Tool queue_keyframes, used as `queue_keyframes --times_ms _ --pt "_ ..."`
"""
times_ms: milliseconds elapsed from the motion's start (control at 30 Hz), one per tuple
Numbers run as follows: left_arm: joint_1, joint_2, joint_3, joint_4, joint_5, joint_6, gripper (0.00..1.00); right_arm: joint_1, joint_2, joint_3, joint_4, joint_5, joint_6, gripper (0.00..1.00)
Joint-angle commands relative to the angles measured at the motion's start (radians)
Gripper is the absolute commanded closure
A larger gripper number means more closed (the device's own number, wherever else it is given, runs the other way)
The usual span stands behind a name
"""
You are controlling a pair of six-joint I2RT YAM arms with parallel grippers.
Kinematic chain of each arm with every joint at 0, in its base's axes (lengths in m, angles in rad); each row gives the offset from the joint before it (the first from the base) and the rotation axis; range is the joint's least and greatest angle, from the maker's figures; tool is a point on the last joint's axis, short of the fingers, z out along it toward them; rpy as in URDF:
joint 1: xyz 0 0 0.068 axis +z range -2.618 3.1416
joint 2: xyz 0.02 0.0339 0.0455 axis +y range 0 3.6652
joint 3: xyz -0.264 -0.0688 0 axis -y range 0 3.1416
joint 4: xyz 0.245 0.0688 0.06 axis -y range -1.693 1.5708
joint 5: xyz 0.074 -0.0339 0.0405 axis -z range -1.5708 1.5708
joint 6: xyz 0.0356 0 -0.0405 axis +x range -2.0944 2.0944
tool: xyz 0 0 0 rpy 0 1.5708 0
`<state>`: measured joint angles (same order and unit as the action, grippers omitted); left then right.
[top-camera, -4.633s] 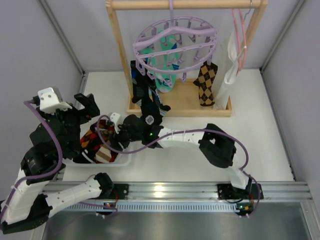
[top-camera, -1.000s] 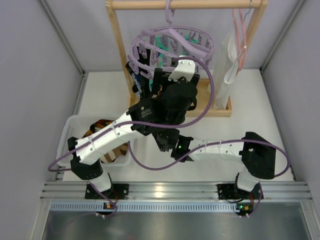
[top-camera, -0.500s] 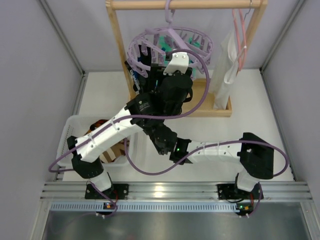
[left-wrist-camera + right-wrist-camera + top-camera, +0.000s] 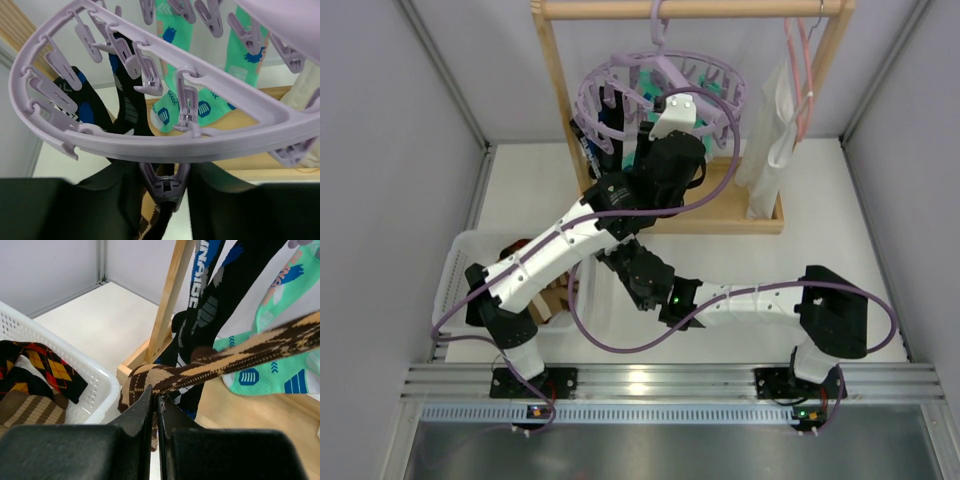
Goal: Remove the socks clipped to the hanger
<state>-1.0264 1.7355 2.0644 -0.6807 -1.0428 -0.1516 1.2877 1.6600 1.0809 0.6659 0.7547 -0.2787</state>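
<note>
The round lavender hanger [image 4: 200,145] hangs from the wooden rack [image 4: 558,100]. One of its clip pegs [image 4: 165,186] holds the top of the brown-yellow argyle sock [image 4: 200,370]. My left gripper [image 4: 165,192] reaches up under the ring with a finger pressed on each side of that peg. Lower down, my right gripper [image 4: 156,397] is shut on the argyle sock, which is pulled out taut from the peg. Teal-and-white socks [image 4: 172,90] and a dark navy sock [image 4: 125,105] still hang clipped behind. From above, the left arm [image 4: 670,165] partly covers the right gripper.
A white basket [image 4: 455,262] at the near left holds several removed socks [image 4: 40,370]. A thin pink hanger [image 4: 802,70] with a long white cloth [image 4: 770,140] hangs at the rack's right end. The rack's wooden base [image 4: 145,352] lies just past my right gripper.
My left arm has pushed further in under the hanger ring and its jaws have narrowed onto the peg. The right arm has moved up and its gripper has shut on the argyle sock.
</note>
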Motion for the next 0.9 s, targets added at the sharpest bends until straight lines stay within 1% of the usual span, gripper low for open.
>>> queue_keyframes --times_ms 0,33,67,100,133,167,200,333,367,400,467,500,533,567,600,633,667,700,733,767,800,833,867 --pt "0.012 0.012 0.056 0.026 0.016 0.023 0.65 0.028 -0.009 -0.016 0.063 -0.011 0.003 1.0" --pt "0.017 0.012 0.06 0.026 0.018 0.024 0.71 0.028 -0.014 -0.024 0.07 -0.009 0.004 1.0" --pt "0.019 0.013 0.06 0.027 0.02 0.024 0.82 0.027 -0.017 -0.044 0.077 0.0 0.006 1.0" --pt "0.02 0.013 0.059 0.026 0.023 0.023 0.85 0.028 -0.02 -0.055 0.081 0.003 0.01 1.0" --pt "0.026 0.013 0.057 0.027 0.03 0.024 0.85 0.027 -0.029 -0.067 0.09 0.006 0.018 1.0" --pt "0.028 0.016 0.057 0.027 0.032 0.024 0.88 0.028 -0.032 -0.097 0.098 0.011 0.022 1.0" --pt "0.031 0.018 0.057 0.027 0.033 0.024 0.89 0.028 -0.04 -0.116 0.11 0.012 0.03 1.0" --pt "0.034 0.019 0.056 0.026 0.053 0.014 0.91 0.028 -0.078 -0.217 0.152 0.035 0.076 1.0" --pt "0.035 0.019 0.05 0.026 0.084 0.008 0.87 0.028 -0.089 -0.252 0.147 0.043 0.085 1.0" --pt "0.032 0.007 0.043 0.024 0.098 0.001 0.73 0.027 -0.101 -0.269 0.144 0.049 0.094 1.0" --pt "0.031 -0.014 0.02 0.024 0.154 -0.026 0.64 0.025 -0.149 -0.33 0.124 0.04 0.13 1.0" --pt "0.031 -0.043 -0.013 0.026 0.17 -0.045 0.5 0.016 -0.172 -0.354 0.109 0.017 0.147 1.0" --pt "0.032 -0.06 -0.03 0.026 0.191 -0.052 0.45 0.009 -0.221 -0.377 0.088 -0.021 0.191 1.0" --pt "0.032 -0.077 -0.05 0.026 0.208 -0.058 0.39 -0.005 -0.247 -0.421 0.052 -0.105 0.216 1.0" --pt "0.028 -0.112 -0.085 0.024 0.21 -0.066 0.35 -0.03 -0.273 -0.441 0.034 -0.156 0.234 1.0" --pt "0.025 -0.129 -0.104 0.024 0.204 -0.065 0.25 -0.043 -0.32 -0.458 0.018 -0.202 0.252 1.0" --pt "0.019 -0.146 -0.122 0.024 0.195 -0.063 0.2 -0.06 -0.342 -0.482 -0.009 -0.256 0.259 1.0" --pt "0.008 -0.192 -0.168 0.023 0.182 -0.065 0.1 -0.067 -0.364 -0.49 -0.026 -0.279 0.263 1.0" --pt "0.003 -0.218 -0.193 0.023 0.179 -0.068 0.02 -0.073 -0.406 -0.495 -0.044 -0.313 0.268 1.0" --pt "0.0 -0.244 -0.22 0.023 0.172 -0.074 0.02 -0.091 -0.425 -0.49 -0.067 -0.368 0.272 1.0" --pt "0.0 -0.313 -0.257 0.021 0.143 -0.092 0.02 -0.102 -0.442 -0.486 -0.109 -0.394 0.273 1.0" --pt "0.0 -0.353 -0.327 0.023 0.118 -0.103 0.02 -0.111 -0.48 -0.48 -0.13 -0.428 0.273 1.0" --pt "0.0 -0.428 -0.37 0.02 0.089 -0.111 0.02 -0.134 -0.499 -0.461 -0.15 -0.502 0.273 1.0"
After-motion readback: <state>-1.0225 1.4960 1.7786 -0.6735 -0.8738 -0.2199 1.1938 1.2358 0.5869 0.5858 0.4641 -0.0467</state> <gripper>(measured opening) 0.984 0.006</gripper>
